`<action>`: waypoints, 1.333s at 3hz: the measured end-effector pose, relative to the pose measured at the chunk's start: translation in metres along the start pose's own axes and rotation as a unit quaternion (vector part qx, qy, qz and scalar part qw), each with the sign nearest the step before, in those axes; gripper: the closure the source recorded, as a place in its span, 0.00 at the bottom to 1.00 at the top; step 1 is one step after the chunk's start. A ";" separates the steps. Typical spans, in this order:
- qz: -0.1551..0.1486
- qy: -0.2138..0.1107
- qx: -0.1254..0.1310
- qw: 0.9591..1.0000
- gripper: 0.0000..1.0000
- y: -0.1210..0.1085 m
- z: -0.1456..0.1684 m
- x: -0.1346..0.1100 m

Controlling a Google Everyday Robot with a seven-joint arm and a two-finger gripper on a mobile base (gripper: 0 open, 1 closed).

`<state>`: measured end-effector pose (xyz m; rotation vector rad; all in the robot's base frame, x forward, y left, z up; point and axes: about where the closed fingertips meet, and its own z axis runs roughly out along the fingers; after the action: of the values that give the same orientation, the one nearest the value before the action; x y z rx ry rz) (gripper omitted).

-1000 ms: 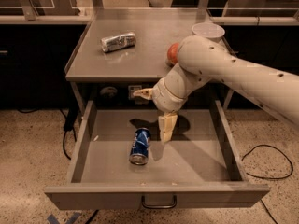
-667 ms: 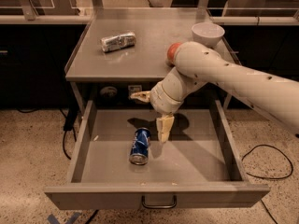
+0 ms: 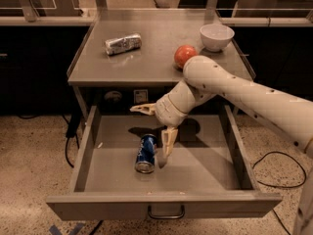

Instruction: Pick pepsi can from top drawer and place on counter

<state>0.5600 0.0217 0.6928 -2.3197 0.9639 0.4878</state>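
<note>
The top drawer (image 3: 88,146) stands pulled out, its front panel with the small metal handle (image 3: 166,212) nearest the camera. The pepsi can (image 3: 145,154) lies on its side on the drawer floor, a little left of the drawer's middle as seen from the front panel, with one silver end turned toward that panel and the other toward the drawer's back.

The tool (image 3: 147,136) hangs inside the drawer, over the rear half of its floor, and is spread wide with nothing between its fingers. One finger (image 3: 168,140) points down toward the drawer floor just beside the pepsi can, on the side nearer the drawer's middle; whether it touches the can I cannot tell. The other finger (image 3: 144,109) points sideways toward the drawer's left wall, up near the level of the drawer's rim and behind the can. The white arm (image 3: 244,94) reaches in over the drawer's right wall and slants across its right rear corner.

The counter (image 3: 146,62) sits above and behind the drawer, about as wide as it. On it, over the drawer's left rear part, lies a silver crinkled can (image 3: 122,43) on its side. Over the drawer's right rear part rests a red ball (image 3: 185,56), partly covered by the arm, and farther back from the drawer stands a white bowl (image 3: 216,36). A dark cable (image 3: 274,170) lies on the speckled floor (image 3: 34,151) beyond the drawer's right wall.
</note>
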 end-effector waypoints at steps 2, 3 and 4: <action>-0.017 0.027 -0.024 0.999 0.00 -0.001 0.001 -0.006; -0.050 0.041 -0.055 0.996 0.00 -0.004 0.011 -0.018; -0.049 0.046 -0.058 0.996 0.00 -0.003 0.012 -0.018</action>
<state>0.5489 0.0405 0.6946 -2.4997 0.8807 0.4108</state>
